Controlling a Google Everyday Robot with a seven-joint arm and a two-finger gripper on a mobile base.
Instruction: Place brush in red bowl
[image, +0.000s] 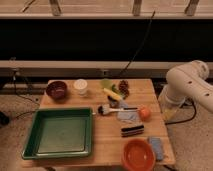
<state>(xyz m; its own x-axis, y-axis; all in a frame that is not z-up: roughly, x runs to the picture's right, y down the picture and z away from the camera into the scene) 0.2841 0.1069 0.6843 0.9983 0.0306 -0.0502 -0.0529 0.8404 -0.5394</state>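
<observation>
The brush (116, 109) lies on the wooden table (107, 145) near its middle, with its dark round head to the left and its white handle pointing right. The red bowl (138, 154) stands at the table's front edge, right of centre, and holds nothing that I can see. My white arm (190, 85) is folded at the right, off the table. The gripper (170, 111) is raised beside the table's right edge, far from both the brush and the bowl.
A green tray (60, 132) fills the front left. A maroon bowl (56, 89), a white cup (80, 86) and green and yellow items (111, 91) stand at the back. An orange (145, 113), a grey-blue cloth (128, 116) and a dark scrub brush (132, 130) lie between the brush and the bowl, and a blue sponge lies just right of the bowl.
</observation>
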